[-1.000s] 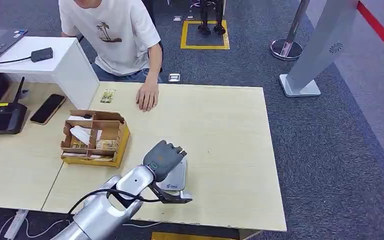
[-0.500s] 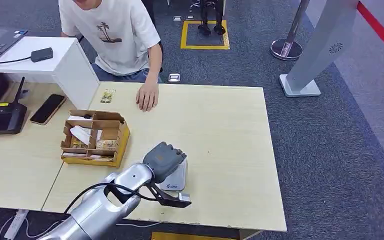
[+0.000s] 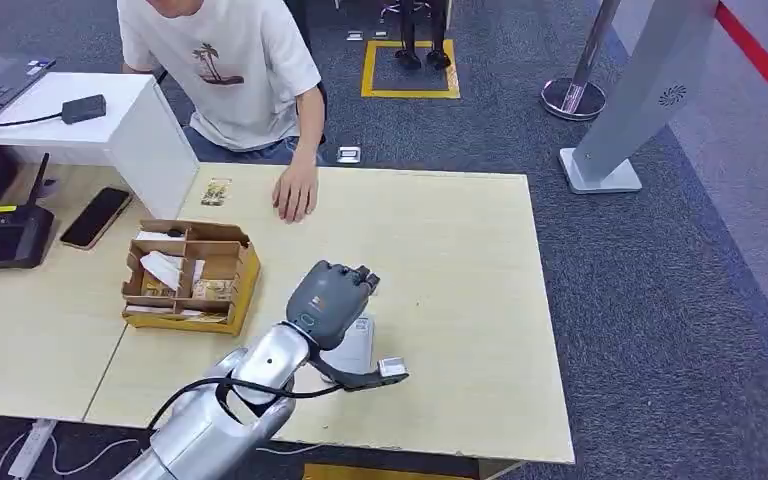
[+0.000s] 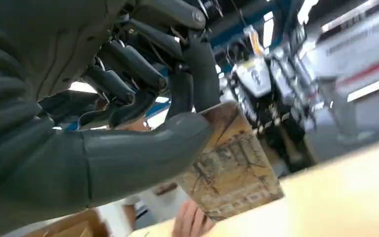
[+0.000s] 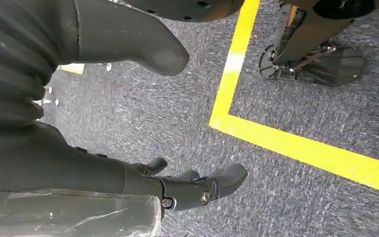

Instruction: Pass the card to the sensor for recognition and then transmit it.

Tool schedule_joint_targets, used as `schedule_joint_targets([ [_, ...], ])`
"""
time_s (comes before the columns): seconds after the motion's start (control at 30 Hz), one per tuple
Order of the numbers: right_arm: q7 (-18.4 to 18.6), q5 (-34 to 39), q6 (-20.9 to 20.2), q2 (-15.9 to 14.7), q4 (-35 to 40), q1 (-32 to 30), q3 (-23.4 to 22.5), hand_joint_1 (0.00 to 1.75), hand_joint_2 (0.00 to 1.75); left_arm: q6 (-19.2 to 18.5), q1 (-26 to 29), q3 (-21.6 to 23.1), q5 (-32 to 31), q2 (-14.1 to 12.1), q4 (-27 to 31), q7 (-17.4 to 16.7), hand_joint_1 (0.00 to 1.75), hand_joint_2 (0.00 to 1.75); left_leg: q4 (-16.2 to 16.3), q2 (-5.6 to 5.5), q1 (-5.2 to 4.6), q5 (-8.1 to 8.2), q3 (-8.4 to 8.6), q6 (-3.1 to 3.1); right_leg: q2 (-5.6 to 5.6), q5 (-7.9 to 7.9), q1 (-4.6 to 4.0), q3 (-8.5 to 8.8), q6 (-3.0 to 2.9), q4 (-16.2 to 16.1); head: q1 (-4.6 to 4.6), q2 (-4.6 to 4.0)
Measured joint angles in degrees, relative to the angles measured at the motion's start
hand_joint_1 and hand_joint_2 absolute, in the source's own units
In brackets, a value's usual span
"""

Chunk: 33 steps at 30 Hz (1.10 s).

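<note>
My left hand [image 3: 331, 293] hovers over the pale table [image 3: 460, 260], just above the grey card sensor [image 3: 357, 340], which it partly hides. In the left wrist view the thumb [image 4: 138, 153] and dark fingers [image 4: 197, 74] pinch a card [image 4: 234, 173] printed with an old-style painting, held above the tabletop. My right hand [image 5: 143, 182] hangs over grey carpet with its fingers apart and nothing in it.
A person sits at the far side, one hand [image 3: 295, 195] resting on the table. A compartmented cardboard box [image 3: 192, 275] of cards stands left of my hand. Another card [image 3: 216, 191] lies behind the box, and a phone [image 3: 95, 217] and a black device [image 3: 0, 240] lie further left.
My left hand dipped toward the sensor half a second ago, then rose and shifted slightly away from me and to the right, uncovering more of the sensor. The person has not moved.
</note>
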<state>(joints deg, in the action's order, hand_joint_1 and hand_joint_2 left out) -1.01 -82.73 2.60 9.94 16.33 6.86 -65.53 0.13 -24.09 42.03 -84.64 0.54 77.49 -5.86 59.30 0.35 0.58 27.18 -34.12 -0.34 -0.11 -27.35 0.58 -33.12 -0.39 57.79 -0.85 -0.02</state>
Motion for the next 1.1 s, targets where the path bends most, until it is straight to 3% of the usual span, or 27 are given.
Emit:
schedule_joint_targets([
  [0.2, 0.4, -0.2, 0.0, 0.1, 0.0, -0.4, 0.0, 0.0, 1.75, -0.6, 0.6, -14.7, -2.8, 4.1, 9.3, -1.0, 1.75, 1.75, 0.0, 0.02, 0.03, 0.0, 0.05, 0.04, 0.01, 0.02, -0.01, 0.0, -0.02, 0.0, 0.0, 0.0],
  [0.37, 1.3, -0.1, -0.1, 0.3, 0.0, -0.7, -0.1, 0.0, 1.75, 0.7, 1.5, -24.6, -2.8, 4.3, 13.1, -2.9, 1.75, 1.75, 0.0, 0.02, 0.06, -0.08, 0.09, 0.02, 0.02, 0.03, -0.05, 0.0, -0.06, 0.1, 0.0, 0.0],
  [0.5, 1.4, -0.1, -0.1, 0.4, 0.0, -0.6, -0.1, 0.0, 1.75, 1.0, 2.4, -29.0, -2.8, 4.3, 14.7, -2.9, 1.75, 1.75, 0.0, -0.01, 0.06, -0.08, 0.07, 0.01, 0.0, 0.02, -0.05, 0.0, -0.06, 0.1, 0.0, 0.0],
  [0.7, 1.5, 0.0, -0.2, 0.5, 0.0, -0.6, -0.2, 0.0, 1.75, 1.2, 3.5, -31.9, -2.8, 4.2, 16.0, -4.8, 1.75, 1.75, 0.0, 0.0, 0.01, -0.07, 0.02, 0.03, 0.0, 0.03, -0.04, 0.01, -0.04, 0.0, 0.0, 0.0],
  [0.9, 2.0, 0.1, -0.3, 0.7, 0.0, -0.7, -0.3, 0.0, 1.75, 1.5, 5.5, -40.1, -2.6, 6.5, 16.8, 0.8, 1.75, 1.75, 0.0, 0.0, 0.03, -0.07, 0.04, 0.03, 0.0, 0.03, -0.03, 0.01, -0.04, 0.0, 0.0, 0.0],
  [1.1, 2.1, 0.1, -0.4, 0.7, 0.0, -0.7, -0.4, 0.0, 1.75, 1.0, 6.8, -48.4, -2.1, 9.4, 17.9, 3.6, 1.75, 1.75, 0.0, 0.01, 0.04, -0.07, 0.05, 0.03, 0.01, 0.03, -0.03, 0.0, -0.05, 0.0, 0.0, 0.0],
])
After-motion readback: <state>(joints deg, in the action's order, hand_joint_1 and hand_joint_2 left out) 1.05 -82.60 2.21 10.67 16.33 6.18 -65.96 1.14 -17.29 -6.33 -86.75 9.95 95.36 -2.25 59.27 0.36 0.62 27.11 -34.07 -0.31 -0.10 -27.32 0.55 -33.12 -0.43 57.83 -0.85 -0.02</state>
